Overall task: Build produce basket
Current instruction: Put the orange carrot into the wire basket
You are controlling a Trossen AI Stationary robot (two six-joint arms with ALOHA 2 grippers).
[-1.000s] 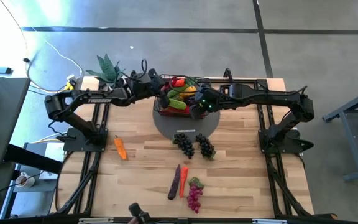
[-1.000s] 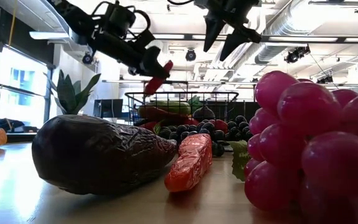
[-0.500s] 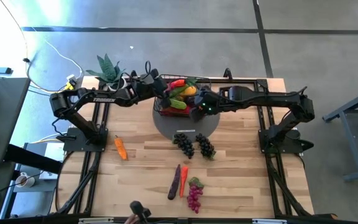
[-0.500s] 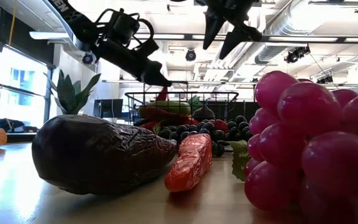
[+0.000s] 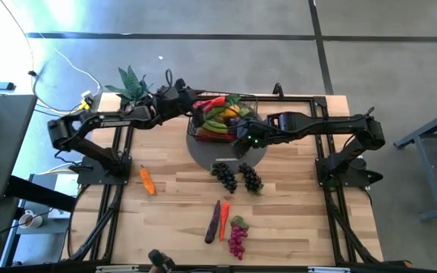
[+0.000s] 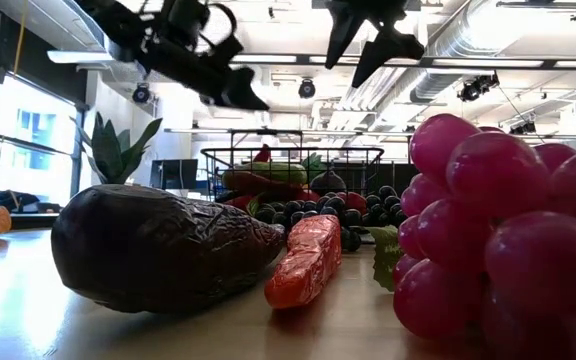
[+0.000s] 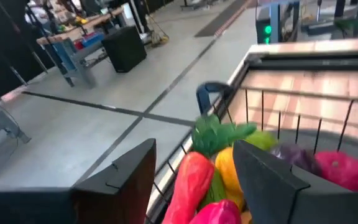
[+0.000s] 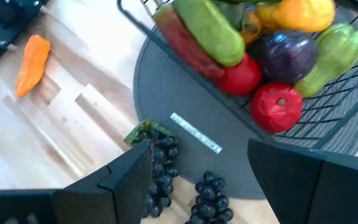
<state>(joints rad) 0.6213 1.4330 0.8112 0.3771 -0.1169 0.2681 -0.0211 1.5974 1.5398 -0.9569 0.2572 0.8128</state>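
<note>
Left gripper (image 7: 194, 171) fingers apart over basket (image 5: 220, 120), seemingly empty.

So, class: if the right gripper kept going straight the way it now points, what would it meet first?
Going by its wrist view, the right gripper, jaws open and empty, points down at the dark grape bunches by the grey disc's edge, so probably those first, though depth is unclear.

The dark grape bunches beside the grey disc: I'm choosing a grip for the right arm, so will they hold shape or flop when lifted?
The dark grape bunches look like many small beads, so they would probably sag from one pinch point. The round berries may slip between fingers. Lying flat on the table, they seem unlikely to roll.
</note>
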